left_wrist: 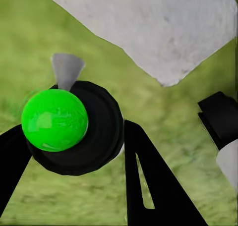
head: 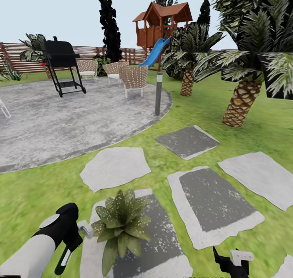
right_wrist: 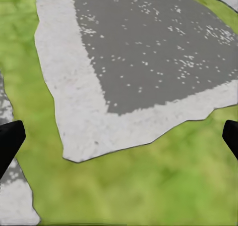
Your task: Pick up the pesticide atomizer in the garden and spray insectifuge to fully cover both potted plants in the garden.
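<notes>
A potted plant (head: 121, 226), a low rosette of broad green leaves, stands on a grey stepping stone (head: 162, 245) in the garden lawn (head: 36, 188), near the bottom of the head view. Whitish insectifuge specks (head: 136, 220) dot its leaves. My left gripper (head: 70, 234) (left_wrist: 74, 137) is just left of the plant, shut on the pesticide atomizer (left_wrist: 55, 119), which shows a bright green cap on a dark round body. Its pale nozzle (head: 85, 228) (left_wrist: 66, 70) points at the plant. My right gripper (head: 232, 262) (right_wrist: 119, 139) is open over grass and a stone (right_wrist: 134, 62), with nothing between its fingers.
Several more stepping stones (head: 116, 167) lie ahead in the lawn. A round grey patio (head: 61, 119) holds a black grill (head: 62, 64), wicker chairs (head: 133, 79) and a post (head: 158, 94). Palm trees (head: 244, 95) stand at the right. A wooden playhouse (head: 162, 23) and a slatted fence (head: 24, 56) close the back.
</notes>
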Available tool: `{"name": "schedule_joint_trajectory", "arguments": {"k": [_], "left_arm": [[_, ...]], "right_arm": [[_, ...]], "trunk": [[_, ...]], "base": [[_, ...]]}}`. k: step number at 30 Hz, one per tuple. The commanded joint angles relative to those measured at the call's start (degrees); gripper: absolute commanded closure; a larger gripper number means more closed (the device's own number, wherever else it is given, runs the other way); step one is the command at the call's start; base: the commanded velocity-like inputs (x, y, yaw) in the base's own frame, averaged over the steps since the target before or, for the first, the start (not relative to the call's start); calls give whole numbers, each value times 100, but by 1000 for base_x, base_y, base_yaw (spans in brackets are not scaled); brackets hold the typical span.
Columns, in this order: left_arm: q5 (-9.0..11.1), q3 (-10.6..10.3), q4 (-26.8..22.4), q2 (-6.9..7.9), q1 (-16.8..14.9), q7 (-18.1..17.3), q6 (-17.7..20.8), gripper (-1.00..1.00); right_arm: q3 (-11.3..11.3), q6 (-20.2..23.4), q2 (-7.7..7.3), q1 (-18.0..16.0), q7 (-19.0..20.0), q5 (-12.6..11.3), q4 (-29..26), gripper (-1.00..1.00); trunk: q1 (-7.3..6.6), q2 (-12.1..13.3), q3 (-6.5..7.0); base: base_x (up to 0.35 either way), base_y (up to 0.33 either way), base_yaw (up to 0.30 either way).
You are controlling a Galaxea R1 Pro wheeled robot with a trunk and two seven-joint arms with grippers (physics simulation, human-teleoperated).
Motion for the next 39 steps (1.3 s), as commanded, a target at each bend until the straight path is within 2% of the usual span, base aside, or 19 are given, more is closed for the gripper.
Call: {"name": "schedule_joint_trajectory", "arguments": {"k": [1,7,15,20,24,27,30,33,39], "left_arm": [[-34,-5,-10,-3,-3,-45,38,100],[-35,-31,-17,-38,-8,-44,39,100],[-42,-40,-17,-39,-24,-69,48,100],[-83,-64,-9,-75,-298,-95,129,100],[-78,-82,-4,-84,-341,-105,151,100],[-118,-95,-12,-93,-345,-471,143,100],[-217,-101,-16,-93,-346,-642,137,100],[-281,-105,-17,-93,-327,-665,136,100],[-288,-110,-17,-76,-298,-658,136,100]], "right_arm": [[-49,-19,1,-4,58,-1,4,-100],[-49,-19,1,-4,57,-1,4,-100],[-49,-19,1,-4,59,-1,4,-100],[-49,-19,2,-4,59,-1,4,-100],[-49,-19,4,-4,58,-1,4,-100],[-49,-19,4,-4,58,-1,4,-100],[-49,-19,2,-4,57,-1,4,-100],[-52,-19,1,-4,59,-1,2,-100],[-51,-19,1,-4,57,-1,3,-100]], "trunk": [[-3,-2,-5],[-3,-2,-5],[-3,-2,-5],[-3,-2,-5],[-3,-2,-5],[-3,-2,-5],[-3,-2,-5],[-3,-2,-5],[-3,-2,-5]], "base": [[-225,-206,278],[-181,-209,272],[93,-145,37],[4,-4,32],[0,0,242],[0,0,275],[0,0,277],[0,0,235],[2,-121,32]]}}
